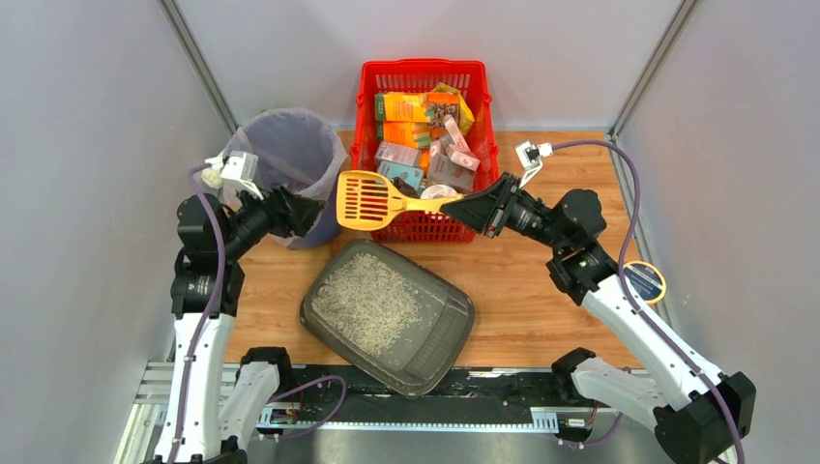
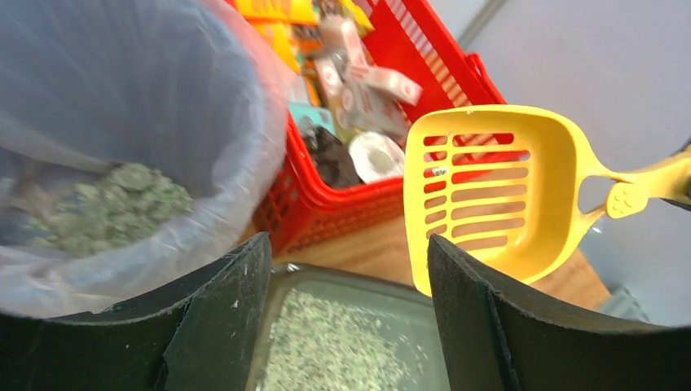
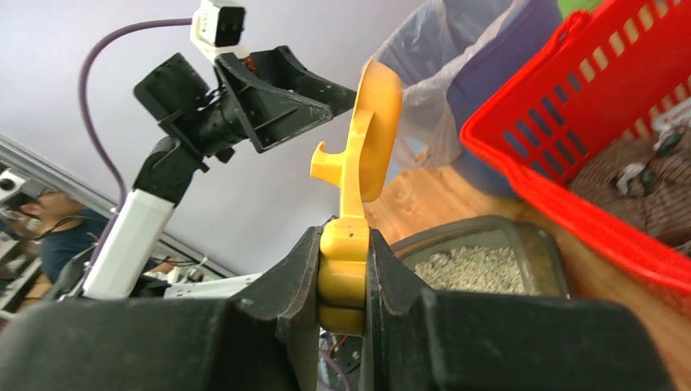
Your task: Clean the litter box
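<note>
Litter box: on the table, near its front edge, between the two arm bases; sits askew, one corner toward the bin.
Litter: pale grey grains over the far-left part of the box; near-right floor bare and dark.
Scoop: yellow, slotted head, held in the air above the box's far corner, level with the basket's near wall, just beside the bin. Handle runs right into the right gripper.
Right gripper: jaws clenched on the scoop handle; right wrist view shows both fingers pressed flat to it.
Left gripper: at the bin's near-right side, aimed toward the scoop head; jaws spread wide, nothing between them.
Bin: round, bag-lined, far left; greenish-grey clumps lie in the bag.
Basket: red mesh, far centre, touching the bin; filled with boxes and packets.
</note>
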Controlling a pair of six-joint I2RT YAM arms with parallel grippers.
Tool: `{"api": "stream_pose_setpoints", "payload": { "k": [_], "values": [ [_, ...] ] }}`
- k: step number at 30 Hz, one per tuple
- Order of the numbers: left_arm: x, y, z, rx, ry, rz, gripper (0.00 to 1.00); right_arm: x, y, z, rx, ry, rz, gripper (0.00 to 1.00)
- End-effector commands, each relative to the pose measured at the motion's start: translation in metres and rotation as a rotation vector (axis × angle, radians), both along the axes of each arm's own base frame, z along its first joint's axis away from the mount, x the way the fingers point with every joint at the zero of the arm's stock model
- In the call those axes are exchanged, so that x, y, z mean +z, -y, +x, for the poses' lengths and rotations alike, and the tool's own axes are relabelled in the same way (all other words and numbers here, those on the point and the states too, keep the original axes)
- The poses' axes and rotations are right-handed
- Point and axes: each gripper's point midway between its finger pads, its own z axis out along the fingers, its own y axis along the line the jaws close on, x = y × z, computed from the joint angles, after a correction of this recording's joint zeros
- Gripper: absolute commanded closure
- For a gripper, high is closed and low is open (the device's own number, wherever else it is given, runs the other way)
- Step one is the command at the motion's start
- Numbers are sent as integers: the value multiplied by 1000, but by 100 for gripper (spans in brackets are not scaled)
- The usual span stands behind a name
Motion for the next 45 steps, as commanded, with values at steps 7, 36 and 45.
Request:
{"api": "stream_pose_setpoints", "payload": {
  "k": [7, 36, 45],
  "values": [
    [-24, 55, -27, -308, -118, -159, 22, -2, -1, -36, 199, -47, 72, 100],
    [-70, 84, -86, -579, -472, -169, 100, -101, -22, -51, 243, 287, -699, 13],
    [-79, 82, -87, -542, -539, -199, 100, -132, -29, -46, 105, 470, -911, 18]
  ]
}}
